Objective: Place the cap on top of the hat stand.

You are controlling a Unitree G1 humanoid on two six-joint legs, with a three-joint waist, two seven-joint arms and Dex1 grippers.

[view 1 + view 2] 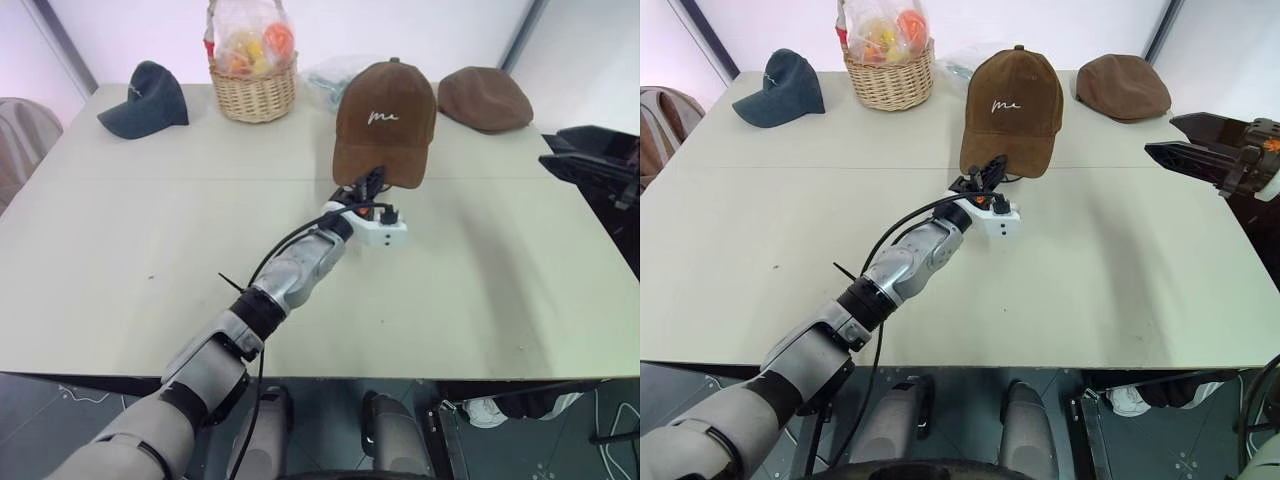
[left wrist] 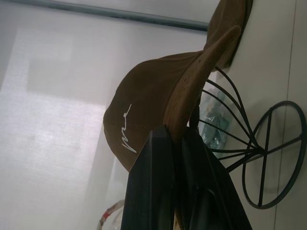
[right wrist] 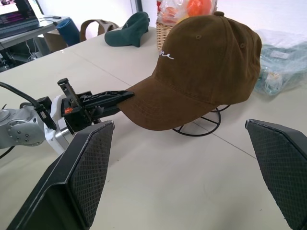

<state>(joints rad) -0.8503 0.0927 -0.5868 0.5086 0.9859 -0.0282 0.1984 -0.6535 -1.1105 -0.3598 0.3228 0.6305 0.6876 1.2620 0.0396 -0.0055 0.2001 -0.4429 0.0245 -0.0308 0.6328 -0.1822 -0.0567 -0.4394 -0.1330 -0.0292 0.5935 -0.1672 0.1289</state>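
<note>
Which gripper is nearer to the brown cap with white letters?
Left. The left gripper is shut on the brim of the cap, over the hat stand. The right gripper is open, apart from it at the table's edge.

Matt brown cloth cap (image 3: 206,72), thin black wire hat stand (image 2: 249,143), woven wicker basket (image 1: 253,95).

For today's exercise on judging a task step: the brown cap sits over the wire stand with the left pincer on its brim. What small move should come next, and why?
Probably open the left pincer and let go of the brim. The cap already covers the hat stand, whose wires show beneath it, so the stand seems to carry it.
</note>
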